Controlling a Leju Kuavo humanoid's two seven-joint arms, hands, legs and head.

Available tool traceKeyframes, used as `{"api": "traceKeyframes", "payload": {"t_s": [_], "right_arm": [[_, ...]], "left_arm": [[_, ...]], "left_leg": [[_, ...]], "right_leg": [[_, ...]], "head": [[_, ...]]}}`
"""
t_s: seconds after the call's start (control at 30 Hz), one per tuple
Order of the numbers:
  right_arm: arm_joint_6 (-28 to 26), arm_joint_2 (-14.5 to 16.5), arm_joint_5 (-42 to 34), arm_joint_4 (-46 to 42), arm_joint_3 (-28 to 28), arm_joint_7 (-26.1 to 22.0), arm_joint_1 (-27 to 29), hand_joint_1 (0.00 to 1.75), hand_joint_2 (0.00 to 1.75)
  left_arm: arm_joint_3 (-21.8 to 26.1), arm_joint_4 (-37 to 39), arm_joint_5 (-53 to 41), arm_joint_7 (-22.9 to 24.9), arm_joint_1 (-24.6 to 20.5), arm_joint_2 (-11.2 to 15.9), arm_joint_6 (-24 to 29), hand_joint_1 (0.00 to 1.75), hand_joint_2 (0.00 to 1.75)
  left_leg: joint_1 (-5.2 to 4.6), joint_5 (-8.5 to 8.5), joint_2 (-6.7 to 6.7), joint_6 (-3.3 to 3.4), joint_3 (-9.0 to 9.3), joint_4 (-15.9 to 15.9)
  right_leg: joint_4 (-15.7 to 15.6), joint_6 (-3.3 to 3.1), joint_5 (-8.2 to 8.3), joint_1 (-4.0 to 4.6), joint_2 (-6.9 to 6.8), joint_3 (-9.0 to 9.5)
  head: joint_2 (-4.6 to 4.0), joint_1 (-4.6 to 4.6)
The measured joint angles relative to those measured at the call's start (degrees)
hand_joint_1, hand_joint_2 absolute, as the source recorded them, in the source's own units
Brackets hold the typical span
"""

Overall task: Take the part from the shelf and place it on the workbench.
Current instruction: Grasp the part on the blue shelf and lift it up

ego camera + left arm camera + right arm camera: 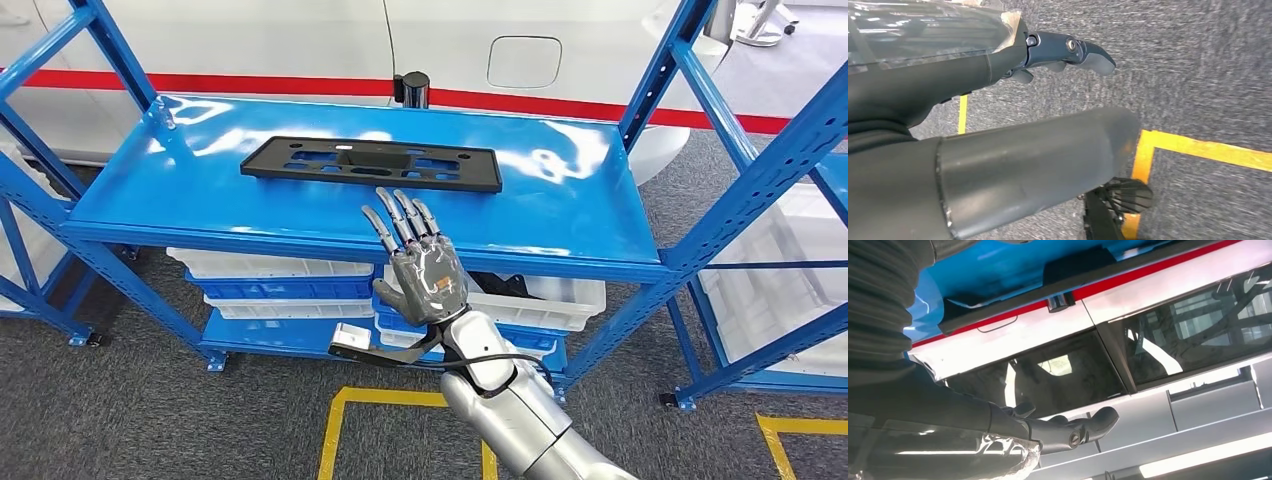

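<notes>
Part: the flat black plastic part [372, 163] lay lengthwise on the top blue shelf [580, 215], roughly mid-shelf, nothing touching it.
Right hand: the right hand [420, 265] was up at the front edge of that shelf, palm facing away, fingers stretched out and spread, fingertips [404, 198] just short of the part's near edge. It held nothing. From its wrist camera you could see a dark finger [1083, 426] sticking straight out.
Left hand: the left hand [1068, 52] hung down over the grey carpet [1198, 65]. Fingers looked extended, nothing in them, but honestly couldn't tell how far apart they were.
Under the shelf: white bins [290, 280] were stacked on the lower levels.
Floor: yellow tape lines [345, 420] ran across the carpet right in front of the shelf.
Background: a white car body with a red barrier belt in front of it sat behind the rack.
</notes>
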Motion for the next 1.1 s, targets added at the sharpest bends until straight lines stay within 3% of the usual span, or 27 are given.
{"api": "traceKeyframes", "payload": {"t_s": [0.07, 0.17, 0.23, 0.3, 0.33, 0.37, 0.4, 0.47, 0.5, 0.57, 0.67, 0.73, 0.8, 0.83, 0.87, 0.9, 0.97, 1.03, 1.1], "right_arm": [[0.3, 0.0, 0.1, 0.0, 0.0, 0.0, 0.1, 0.0, 1.75], [0.4, 0.1, 0.3, -0.2, -0.1, 0.0, 0.3, 0.0, 1.75], [0.5, 0.3, 0.4, -0.4, -0.2, 0.0, 0.3, 0.0, 1.75], [0.9, 0.3, 0.6, -0.4, -0.3, 0.1, 0.5, 0.0, 1.75], [1.1, 0.4, 0.7, -0.4, -0.3, 0.1, 0.6, 0.0, 1.75], [1.3, 0.4, 0.7, -0.4, -0.3, 0.1, 0.7, 0.0, 1.75], [1.5, 0.4, 0.8, -0.4, -0.3, 0.1, 0.7, 0.0, 1.75], [1.6, 0.5, 0.8, -0.5, -0.4, 0.1, 0.7, 0.0, 1.75], [1.6, 0.5, 0.8, -0.5, -0.4, 0.1, 0.7, 0.0, 1.75], [1.8, 0.6, 0.9, -0.5, -0.6, 0.3, 0.6, 0.0, 1.75], [2.0, 0.6, 1.8, -0.5, -1.0, 1.5, 0.5, 0.0, 1.75], [2.1, 0.6, 2.6, -0.5, -1.3, 2.6, 0.4, 0.0, 1.75], [2.2, 0.4, 3.1, -0.3, -1.7, 3.3, 0.3, 0.0, 1.75], [2.2, 0.4, 3.3, -0.3, -1.8, 3.6, 0.4, 0.0, 1.75], [2.2, 0.3, 3.5, -0.2, -2.0, 3.9, 0.4, 0.0, 1.75], [2.2, 0.3, 3.8, -0.1, -2.2, 4.2, 0.4, 0.0, 1.75], [2.2, 0.2, 4.3, -0.1, -2.7, 4.8, 0.3, 0.0, 1.75], [2.2, 0.2, 4.7, 0.0, -2.9, 5.2, 0.2, 0.0, 1.75], [2.3, 0.2, 4.9, 0.2, -3.2, 5.3, 0.2, 0.0, 1.75]], "left_arm": [[0.0, 0.0, -0.2, 0.0, -0.1, 0.0, 0.0, 0.0, 0.0], [0.0, 0.0, -0.4, 0.0, -0.3, -0.1, 0.0, 0.0, 0.0], [0.0, 0.0, -0.4, 0.1, -0.5, -0.1, 0.0, 0.0, 0.0], [0.0, 0.0, -0.5, 0.2, -0.6, -0.2, 0.0, 0.0, 0.0], [0.0, 0.0, -0.4, 0.3, -0.5, -0.2, 0.0, 0.0, 0.0], [0.0, 0.0, -0.4, 0.4, -0.5, -0.2, 0.1, 0.0, 0.0], [0.0, 0.0, -0.4, 0.4, -0.5, -0.2, 0.1, 0.0, 0.0], [0.0, 0.0, -0.4, 0.4, -0.6, -0.1, 0.1, 0.0, 0.0], [0.0, 0.0, -0.4, 0.4, -0.6, -0.1, 0.1, 0.0, 0.0], [0.0, 0.0, -0.4, 0.4, -0.7, -0.2, 0.1, 0.0, 0.0], [0.1, 0.0, -0.4, 0.4, -0.8, -0.2, 0.1, 0.0, 0.0], [0.1, 0.0, -0.4, 0.4, -0.8, -0.2, 0.2, 0.0, 0.0], [0.1, 0.0, -0.4, 0.4, -0.8, -0.2, 0.3, 0.0, 0.0], [0.1, 0.0, -0.4, 0.4, -0.8, -0.2, 0.3, 0.0, 0.0], [0.1, 0.0, -0.3, 0.4, -0.8, -0.2, 0.3, 0.0, 0.0], [0.1, 0.0, -0.3, 0.4, -0.8, -0.3, 0.3, 0.0, 0.0], [0.1, 0.0, -0.3, 0.4, -0.8, -0.3, 0.3, 0.0, 0.0], [0.1, 0.0, -0.4, 0.4, -0.8, -0.3, 0.3, 0.0, 0.0], [0.1, 0.0, -0.4, 0.5, -0.8, -0.3, 0.3, 0.0, 0.0]], "left_leg": [[-0.07, -0.4, -0.03, -0.56, 0.28, -0.1], [0.11, -1.21, 0.2, -1.49, 0.19, 0.4], [0.27, -3.48, 0.38, -2.12, -2.09, 5.1], [0.42, -6.15, 0.45, -2.6, -6.39, 12.6], [0.48, -6.39, 0.45, -2.73, -8.11, 14.9], [0.52, -5.62, 0.47, -2.79, -8.95, 15.4], [0.57, -3.73, 0.49, -2.76, -8.56, 13.5], [0.58, 0.58, 0.55, -2.5, -5.35, 6.0], [0.5, 1.8, 0.53, -2.27, -3.77, 2.7], [0.15, 2.02, 0.46, -1.65, -2.4, 0.1], [0.1, 2.17, 0.45, -0.43, -1.94, -0.5], [0.35, 2.2, 0.51, 0.28, -1.42, -1.0], [0.32, 1.96, 0.51, 0.68, -1.22, -1.0], [0.3, 1.83, 0.48, 0.73, -1.12, -1.0], [0.3, 1.67, 0.41, 0.73, -0.98, -1.0], [0.3, 1.48, 0.33, 0.66, -0.74, -1.0], [0.3, 0.99, 0.16, 0.35, -0.07, -1.0], [0.05, 0.44, 0.06, -0.19, 0.33, -1.0], [-0.11, 0.11, 0.08, -0.75, 0.46, -1.0]], "right_leg": [[-1.6, -1.08, 0.45, 0.37, 0.08, 0.9], [-2.2, -2.39, 0.39, -0.1, 0.22, 1.51], [-2.4, -3.14, 0.18, -0.49, 0.21, 2.14], [-2.4, -3.64, -0.17, -0.43, 0.17, 2.48], [-2.4, -3.74, -0.33, -0.39, 0.19, 2.62], [-2.4, -3.77, -0.49, -0.37, 0.23, 2.8], [-2.4, -3.71, -0.69, -0.37, 0.29, 3.06], [-2.4, -3.36, -1.18, -0.29, 0.41, 3.69], [-2.3, -3.1, -1.42, -0.11, 0.46, 3.86], [-2.4, -2.5, -1.69, 0.17, 0.47, 3.89], [-2.0, -1.65, -2.19, 0.02, 0.39, 3.59], [2.5, -1.59, -4.06, -0.05, 0.32, 1.27], [10.5, -1.71, -6.61, -0.12, 0.3, -3.2], [13.5, -1.56, -7.23, -0.16, 0.3, -5.14], [14.5, -1.22, -6.96, -0.21, 0.29, -6.1], [13.0, -0.73, -5.79, -0.27, 0.27, -5.85], [4.9, 0.11, -1.88, -0.38, 0.08, -2.48], [-1.3, -0.21, 0.57, -0.26, -0.1, 0.48], [-2.4, -1.2, 0.78, 0.01, -0.07, 1.13]], "head": [[0.0, -0.08], [0.0, -0.11], [0.0, -0.16], [0.0, -0.19], [0.0, -0.2], [0.0, -0.2], [0.0, -0.2], [0.0, -0.17], [0.0, -0.16], [0.0, -0.14], [0.0, -0.13], [0.0, -0.01], [0.0, 0.08], [0.0, 0.08], [0.0, 0.09], [0.0, 0.09], [0.0, 0.1], [0.0, 0.08], [0.0, 0.04]]}}
